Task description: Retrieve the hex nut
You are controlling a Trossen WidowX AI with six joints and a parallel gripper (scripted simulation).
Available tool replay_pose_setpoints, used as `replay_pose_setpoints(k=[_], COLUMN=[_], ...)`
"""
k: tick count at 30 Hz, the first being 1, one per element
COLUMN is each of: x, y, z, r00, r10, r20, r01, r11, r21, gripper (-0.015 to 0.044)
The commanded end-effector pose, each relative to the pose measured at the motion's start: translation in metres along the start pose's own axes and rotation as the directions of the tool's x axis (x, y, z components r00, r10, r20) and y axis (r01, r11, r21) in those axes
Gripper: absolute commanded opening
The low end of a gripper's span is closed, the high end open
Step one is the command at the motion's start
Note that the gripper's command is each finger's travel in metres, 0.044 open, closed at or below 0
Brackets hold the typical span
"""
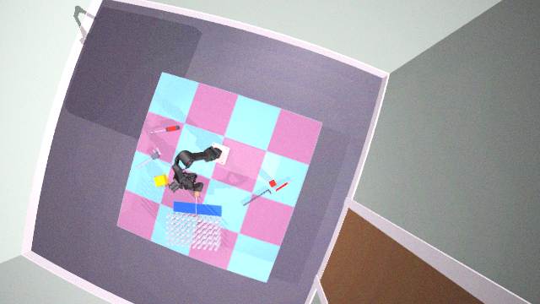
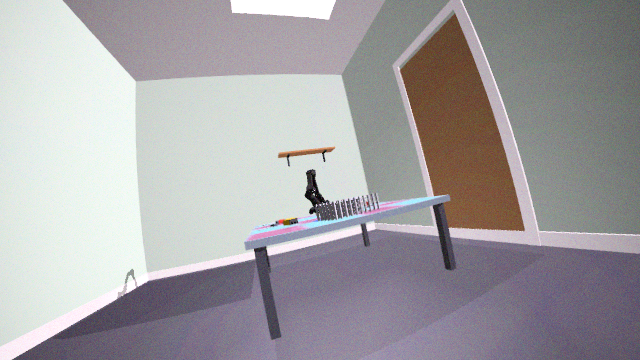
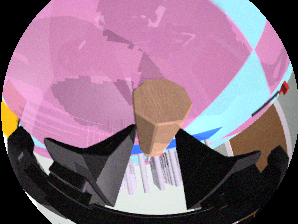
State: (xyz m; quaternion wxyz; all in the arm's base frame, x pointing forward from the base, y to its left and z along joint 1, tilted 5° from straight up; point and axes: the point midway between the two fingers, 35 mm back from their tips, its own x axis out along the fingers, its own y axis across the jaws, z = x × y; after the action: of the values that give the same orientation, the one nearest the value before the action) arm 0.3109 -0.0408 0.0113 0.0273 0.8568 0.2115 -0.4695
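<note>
My gripper [image 1: 197,192] [image 3: 156,130] is shut on the wooden handle [image 3: 162,102] of a tool. The tool's thin pale shaft [image 1: 196,206] runs from the handle across the blue taped strip [image 1: 181,207] [image 3: 207,134] to the front edge of the spacer field. The metal spacers [image 1: 177,230] [image 2: 345,207] [image 3: 144,172] stand upright in rows behind the strip. The shaft's far end cannot be told apart from the spacers. I cannot make out the hex nut in any view.
A yellow block [image 1: 160,181] [image 2: 290,221] lies left of the arm. A red-handled screwdriver [image 1: 172,128] and a grey tool [image 1: 154,156] lie at the left. At the right are a long dark rod [image 1: 256,198], a red block [image 1: 272,183] and a red stick [image 1: 282,187].
</note>
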Motion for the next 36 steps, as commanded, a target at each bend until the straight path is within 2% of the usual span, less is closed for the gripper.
replay_pose_setpoints(k=[1, 36], x=[-0.004, -0.019], y=[-0.001, -0.001], z=[0.005, 0.029], r00=[1.0, 1.0], r10=[0.001, 0.003], r20=[0.003, 0.01], r01=[-0.001, -0.003], r11=[1.0, 1.0], r21=[0.001, 0.0], gripper=[0.0, 0.0])
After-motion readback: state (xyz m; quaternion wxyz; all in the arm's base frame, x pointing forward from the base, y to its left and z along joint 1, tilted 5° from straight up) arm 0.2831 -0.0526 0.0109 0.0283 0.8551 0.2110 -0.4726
